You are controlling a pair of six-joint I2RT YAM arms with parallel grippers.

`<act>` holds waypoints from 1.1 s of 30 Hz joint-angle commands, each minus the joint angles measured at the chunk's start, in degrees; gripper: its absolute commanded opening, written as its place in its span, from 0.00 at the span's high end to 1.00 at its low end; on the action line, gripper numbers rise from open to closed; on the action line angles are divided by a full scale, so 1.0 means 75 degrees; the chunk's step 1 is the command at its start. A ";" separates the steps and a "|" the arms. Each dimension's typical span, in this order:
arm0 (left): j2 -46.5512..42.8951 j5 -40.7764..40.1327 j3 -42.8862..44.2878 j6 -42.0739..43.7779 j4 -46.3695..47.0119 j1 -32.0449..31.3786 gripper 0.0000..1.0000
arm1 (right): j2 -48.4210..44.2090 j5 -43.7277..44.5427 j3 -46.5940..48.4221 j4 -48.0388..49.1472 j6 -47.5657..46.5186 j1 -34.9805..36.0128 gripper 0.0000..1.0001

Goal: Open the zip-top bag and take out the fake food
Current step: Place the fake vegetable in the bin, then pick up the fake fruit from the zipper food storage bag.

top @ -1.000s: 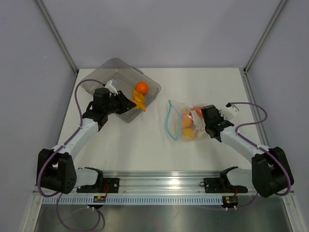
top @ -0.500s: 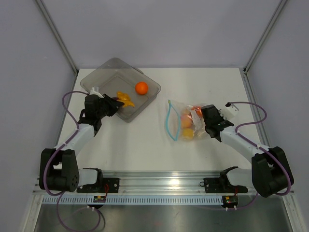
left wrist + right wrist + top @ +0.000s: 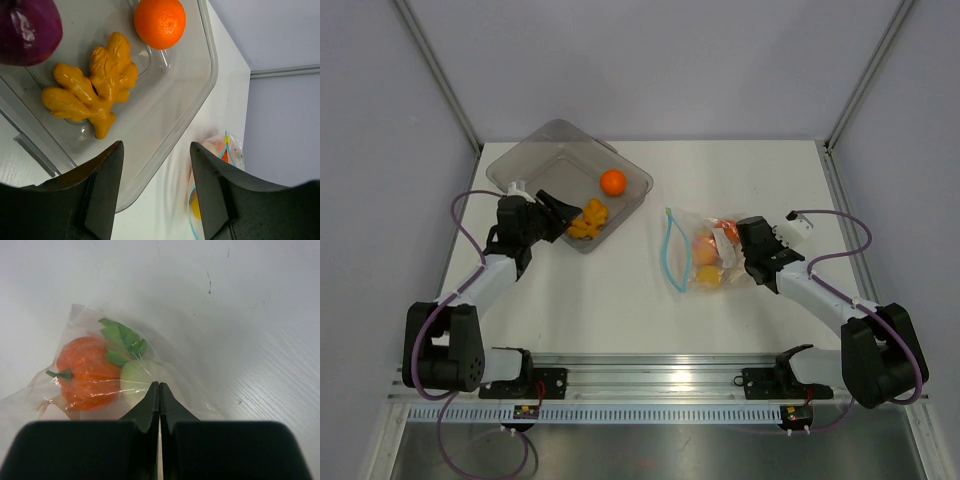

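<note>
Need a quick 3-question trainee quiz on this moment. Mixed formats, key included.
1. True or false: the left end effector is gripping the yellow ginger-shaped piece.
2. How many fake food pieces show inside the grey tray in the left wrist view?
3. What is the right end effector shut on? A) the grey tray B) the zip-top bag C) nothing

Key:
1. False. It is open, and the piece lies in the tray.
2. Three: the yellow ginger-shaped piece, the orange ball and the purple piece.
3. B.
</note>
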 commanded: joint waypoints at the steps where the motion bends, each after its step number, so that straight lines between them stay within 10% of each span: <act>1: -0.0484 0.0174 0.0032 0.0058 0.0369 -0.0013 0.42 | -0.0038 0.0079 0.0201 0.0199 -0.0096 -0.0033 1.00; 16: -0.0860 0.0422 0.0090 0.1019 -0.0041 -0.2004 0.52 | -0.0038 -0.0038 0.0201 0.0257 -0.0342 -0.0045 1.00; 33: 0.1636 0.0912 0.0840 0.0726 0.0685 -0.3634 0.58 | -0.0015 -0.0191 0.0225 0.0339 -0.0460 -0.0033 1.00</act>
